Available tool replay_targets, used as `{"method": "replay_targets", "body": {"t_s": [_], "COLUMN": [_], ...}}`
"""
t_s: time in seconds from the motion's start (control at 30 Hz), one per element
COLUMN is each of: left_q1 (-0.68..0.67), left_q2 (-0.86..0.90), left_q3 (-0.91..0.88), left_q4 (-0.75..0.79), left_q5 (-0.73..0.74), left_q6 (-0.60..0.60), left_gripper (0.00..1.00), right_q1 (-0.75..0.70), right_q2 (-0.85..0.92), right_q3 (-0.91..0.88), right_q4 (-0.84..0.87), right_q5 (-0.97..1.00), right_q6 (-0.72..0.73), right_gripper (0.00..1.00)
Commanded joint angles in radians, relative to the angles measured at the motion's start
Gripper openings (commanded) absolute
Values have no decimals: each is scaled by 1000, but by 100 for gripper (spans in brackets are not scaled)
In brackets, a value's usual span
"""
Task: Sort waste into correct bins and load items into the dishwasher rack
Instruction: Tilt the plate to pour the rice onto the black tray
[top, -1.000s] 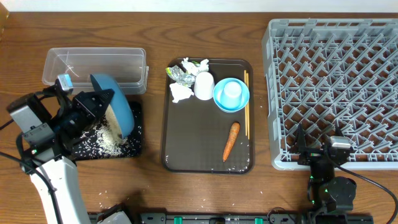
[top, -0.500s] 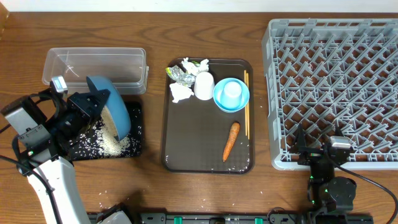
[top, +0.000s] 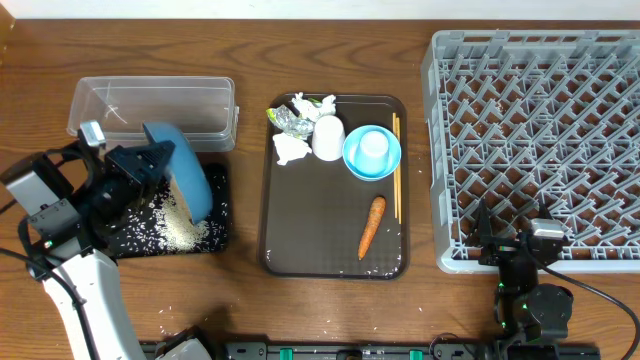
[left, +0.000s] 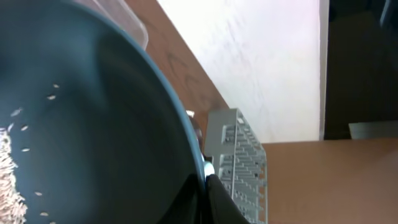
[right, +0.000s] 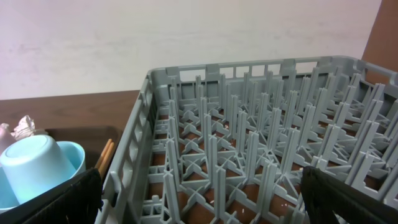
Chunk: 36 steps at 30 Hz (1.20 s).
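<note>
My left gripper (top: 152, 163) is shut on the rim of the dark-blue dish (top: 185, 180), holding it tipped steeply on edge over the black tray (top: 220, 182). White rice (top: 185, 232) lies heaped on that tray. In the left wrist view the fingers (left: 214, 198) pinch the dish (left: 93, 124), and a few grains (left: 9, 177) cling inside. My right gripper (right: 202, 198) stands open at the near edge of the grey rack (top: 540, 130), holding nothing. The clear tub (top: 150, 108) sits behind the black tray.
A brown serving tray (top: 310, 240) holds tissues (top: 290, 148), a wrapper (top: 290, 120), a white cup (top: 328, 138), a light-blue bowl (top: 385, 165) with an upturned cup (top: 374, 146), chopsticks (top: 396, 170) and a carrot (top: 371, 225). Stray rice (top: 170, 310) dots the table's front.
The left arm has drawn slightly left and tipped the dish more upright. Rice has slid off the dish onto the black tray. The right arm is unmoved.
</note>
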<state>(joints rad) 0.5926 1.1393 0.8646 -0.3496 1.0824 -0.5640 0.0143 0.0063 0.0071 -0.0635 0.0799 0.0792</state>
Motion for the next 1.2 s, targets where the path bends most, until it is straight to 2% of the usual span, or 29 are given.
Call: {"method": "replay_targets", "body": {"t_s": [0.0, 0.23, 0.37, 0.47, 0.57, 0.67, 0.77, 0.83, 0.93, 1.03, 1.1, 1.17], "left_q1": [35, 48, 48, 48, 51, 53, 53, 53, 53, 62, 64, 71], "left_q2": [12, 18, 21, 25, 30, 34, 37, 37, 37, 39, 41, 50], "left_q3": [23, 23, 23, 23, 23, 23, 23, 23, 23, 23, 23, 23], "left_q4": [17, 19, 19, 20, 19, 24, 22, 26, 43, 48, 58, 45], "left_q5": [39, 138, 103, 158, 101, 146, 121, 172, 134, 174, 103, 132], "left_q6": [-43, -40, -34, -51, -38, -50, -44, -62, -33, -66, -21, -71], "left_gripper": [6, 6, 6, 6, 6, 6, 6, 6, 6, 6, 6, 6], "right_q1": [-14, -14, -14, -14, -14, -14, -14, -14, -14, -14, -14, -14], "right_q2": [0, 0, 0, 0, 0, 0, 0, 0, 0, 0, 0, 0], "right_q3": [-2, -2, -2, -2, -2, -2, -2, -2, -2, -2, -2, -2], "right_q4": [-4, -4, -4, -4, -4, -4, -4, -4, -4, -4, -4, -4], "right_q5": [10, 10, 10, 10, 10, 10, 10, 10, 10, 10, 10, 10], "right_q6": [-2, -2, -2, -2, -2, -2, -2, -2, -2, -2, -2, -2], "right_gripper": [99, 99, 99, 99, 99, 99, 99, 99, 99, 99, 99, 99]}}
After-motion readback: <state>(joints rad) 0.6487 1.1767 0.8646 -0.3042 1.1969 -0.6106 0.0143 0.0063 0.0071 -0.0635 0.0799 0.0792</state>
